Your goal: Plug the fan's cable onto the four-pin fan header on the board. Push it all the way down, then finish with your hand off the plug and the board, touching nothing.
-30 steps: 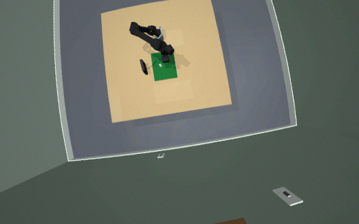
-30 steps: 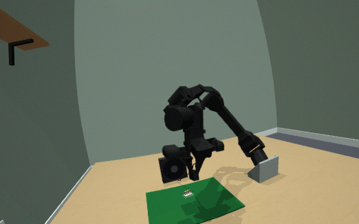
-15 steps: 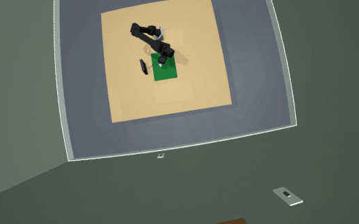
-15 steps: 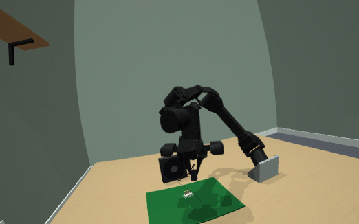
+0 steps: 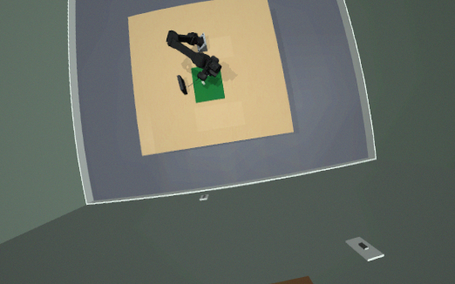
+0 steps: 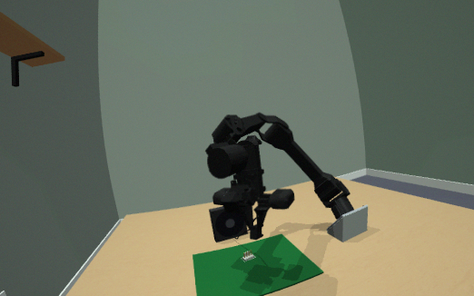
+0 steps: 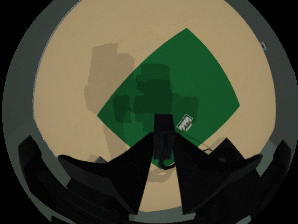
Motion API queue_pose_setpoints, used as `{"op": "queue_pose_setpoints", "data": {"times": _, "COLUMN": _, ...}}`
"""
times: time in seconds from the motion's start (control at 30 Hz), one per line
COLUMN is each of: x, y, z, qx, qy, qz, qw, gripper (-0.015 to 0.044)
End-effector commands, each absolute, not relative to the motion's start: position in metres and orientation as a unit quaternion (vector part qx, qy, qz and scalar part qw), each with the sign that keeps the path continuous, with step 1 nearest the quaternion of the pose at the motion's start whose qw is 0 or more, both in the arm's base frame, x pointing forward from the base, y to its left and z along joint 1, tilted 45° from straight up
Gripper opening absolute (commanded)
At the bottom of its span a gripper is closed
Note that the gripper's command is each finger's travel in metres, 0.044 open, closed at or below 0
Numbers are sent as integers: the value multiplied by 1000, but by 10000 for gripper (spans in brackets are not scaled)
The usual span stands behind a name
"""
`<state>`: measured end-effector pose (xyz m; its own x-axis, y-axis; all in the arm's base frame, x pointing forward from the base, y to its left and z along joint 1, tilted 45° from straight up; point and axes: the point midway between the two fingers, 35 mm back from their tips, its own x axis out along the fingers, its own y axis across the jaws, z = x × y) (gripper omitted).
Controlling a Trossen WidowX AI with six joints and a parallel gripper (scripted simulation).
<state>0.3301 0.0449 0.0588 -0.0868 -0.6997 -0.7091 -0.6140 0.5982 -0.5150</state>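
The green board (image 5: 214, 92) (image 6: 292, 268) (image 7: 206, 76) lies flat on the tan table. Its small white four-pin header (image 6: 247, 257) (image 7: 185, 123) stands near the board's back edge. The black fan (image 5: 181, 84) (image 6: 228, 223) stands upright just off the board's edge, and a thin cable runs from it toward my fingers. My gripper (image 5: 202, 77) (image 6: 256, 234) (image 7: 162, 136) is shut on the dark plug (image 7: 162, 137) and holds it above the board, a short way to the side of and above the header. Plug and header are apart.
The arm's grey base mount (image 6: 350, 223) (image 5: 202, 43) stands on the table behind the board. The tan table (image 5: 254, 109) (image 6: 406, 254) is ringed by grey floor and a low white border. A wooden shelf (image 6: 2, 32) hangs on the wall at upper left.
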Motion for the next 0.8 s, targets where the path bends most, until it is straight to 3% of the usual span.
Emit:
{"op": "queue_pose_setpoints", "data": {"times": 0.0, "x": 330, "y": 44, "z": 56, "qx": -435, "qy": 738, "qz": -42, "qw": 515, "gripper": 0}}
{"op": "queue_pose_setpoints", "data": {"times": 0.77, "x": 323, "y": 32, "z": 30, "qx": -348, "qy": 717, "qz": 42, "qw": 603, "gripper": 0}}
